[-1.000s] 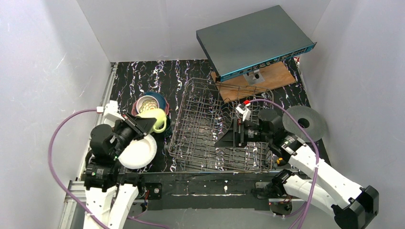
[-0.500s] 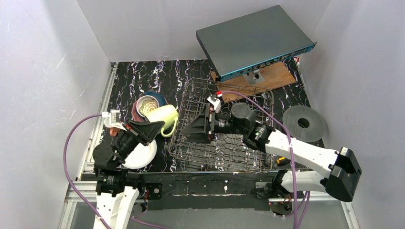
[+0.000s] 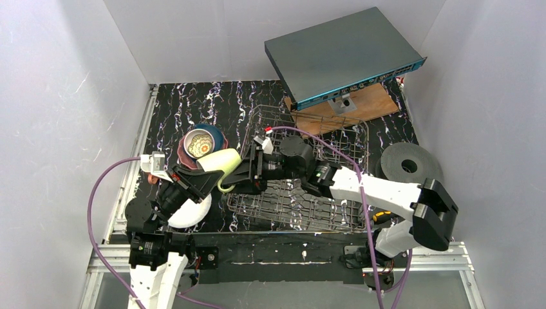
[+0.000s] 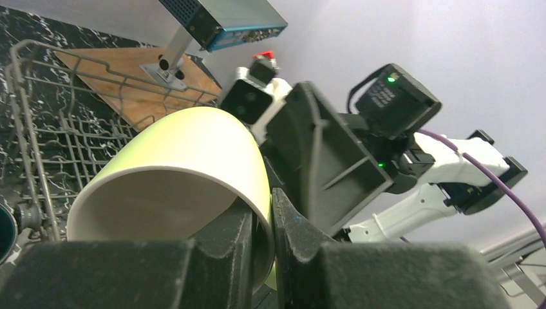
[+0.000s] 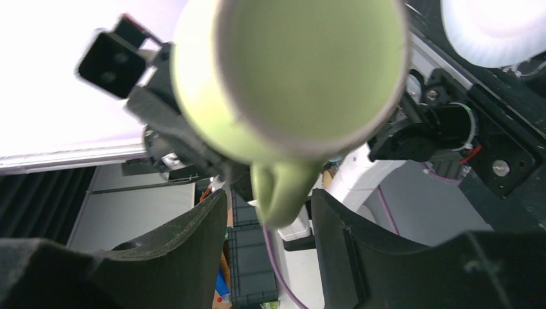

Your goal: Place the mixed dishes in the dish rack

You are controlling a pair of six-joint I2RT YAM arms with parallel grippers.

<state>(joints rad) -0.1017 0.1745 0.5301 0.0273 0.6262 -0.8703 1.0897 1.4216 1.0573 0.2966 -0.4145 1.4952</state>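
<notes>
My left gripper [image 3: 205, 179] is shut on the rim of a light green mug [image 3: 222, 164], one finger inside and one outside [image 4: 267, 219]. It holds the mug [image 4: 193, 148] tilted in the air beside the left end of the grey wire dish rack [image 3: 302, 193]. My right gripper [image 3: 253, 172] is open, its fingers on either side of the mug's handle [image 5: 280, 193] without closing on it. The mug's base [image 5: 302, 71] faces the right wrist camera. A stack with a dark blue plate and a patterned bowl [image 3: 201, 144] sits behind the mug. A white bowl [image 3: 191, 212] lies under the left arm.
A black round disc with a centre hole [image 3: 409, 165] lies right of the rack. A flat grey box with a blue edge [image 3: 341, 55] stands on a wooden board [image 3: 370, 103] behind the rack. White walls close in both sides.
</notes>
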